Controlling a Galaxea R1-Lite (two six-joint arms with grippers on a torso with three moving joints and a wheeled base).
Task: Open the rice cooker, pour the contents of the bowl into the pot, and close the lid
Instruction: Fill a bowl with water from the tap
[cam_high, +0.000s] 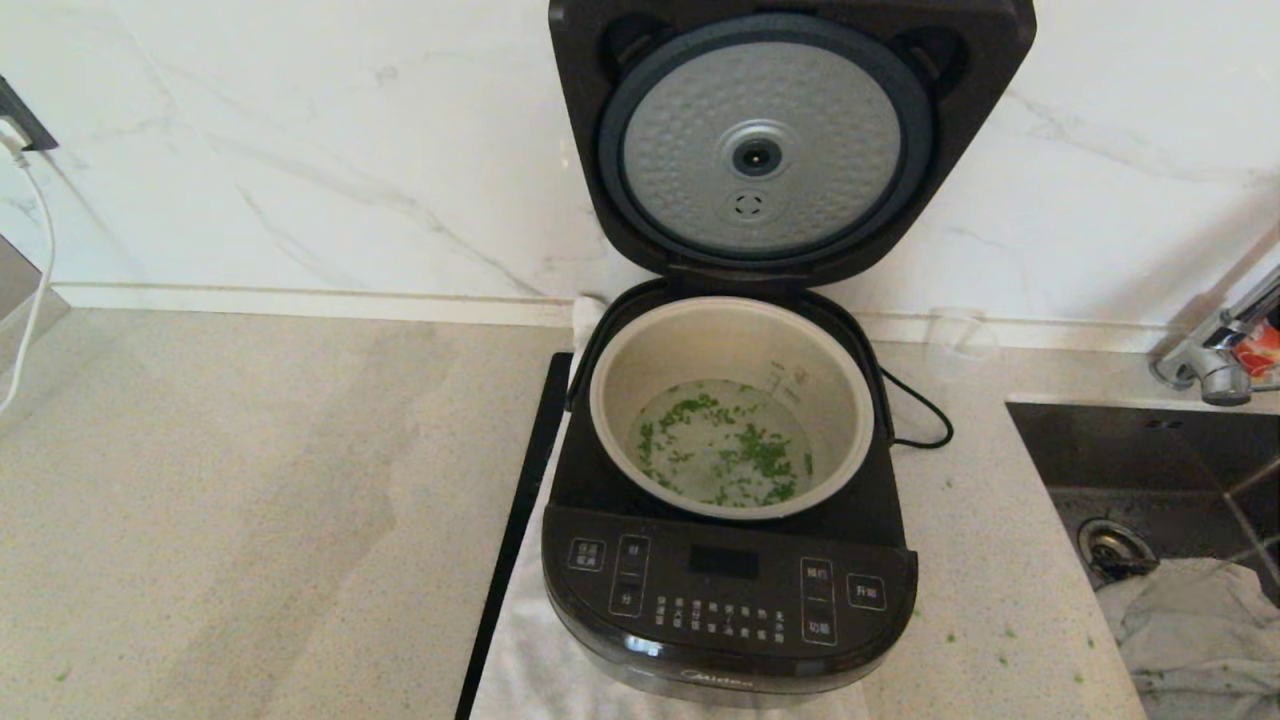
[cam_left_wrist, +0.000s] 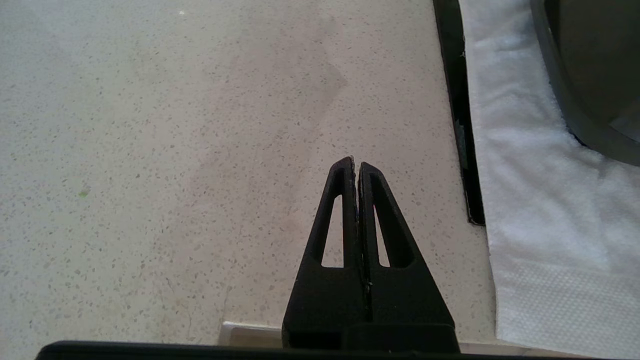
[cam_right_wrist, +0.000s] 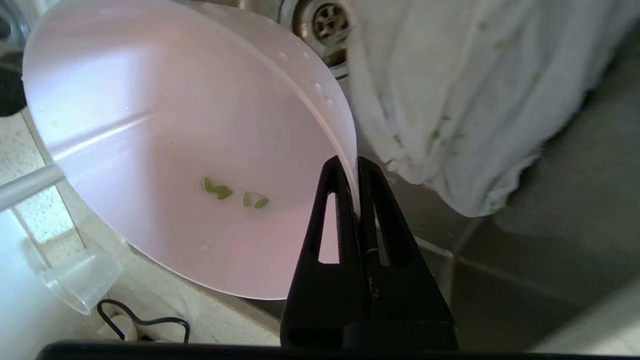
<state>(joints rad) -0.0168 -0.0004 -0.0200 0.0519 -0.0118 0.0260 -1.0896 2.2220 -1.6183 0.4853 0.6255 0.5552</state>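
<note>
One glossy black squarish rice cooker (cam_high: 728, 600) stood centre, hinged lid (cam_high: 790, 140) up at 12 o'clock. One grey metal pot (cam_high: 731, 405) held chopped green bits in liquid (cam_high: 722, 445). Right gripper (cam_right_wrist: 356, 167) clamped rim of one pale pink bowl (cam_right_wrist: 175, 150), few bits left, over steel sink (cam_high: 1150, 470) at 3 o'clock. Left gripper (cam_left_wrist: 356, 167) pressed together above speckled beige counter (cam_high: 250, 500); marble wall (cam_high: 300, 150) behind.

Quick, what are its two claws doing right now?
Left gripper: closed, empty, above the countertop.
Right gripper: closed on the pink bowl rim, over the sink.

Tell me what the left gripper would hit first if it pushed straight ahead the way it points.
Likely the bare speckled countertop: the left gripper, shut, points down at it, left of the black strip and white towel. Depth is unclear.
</note>
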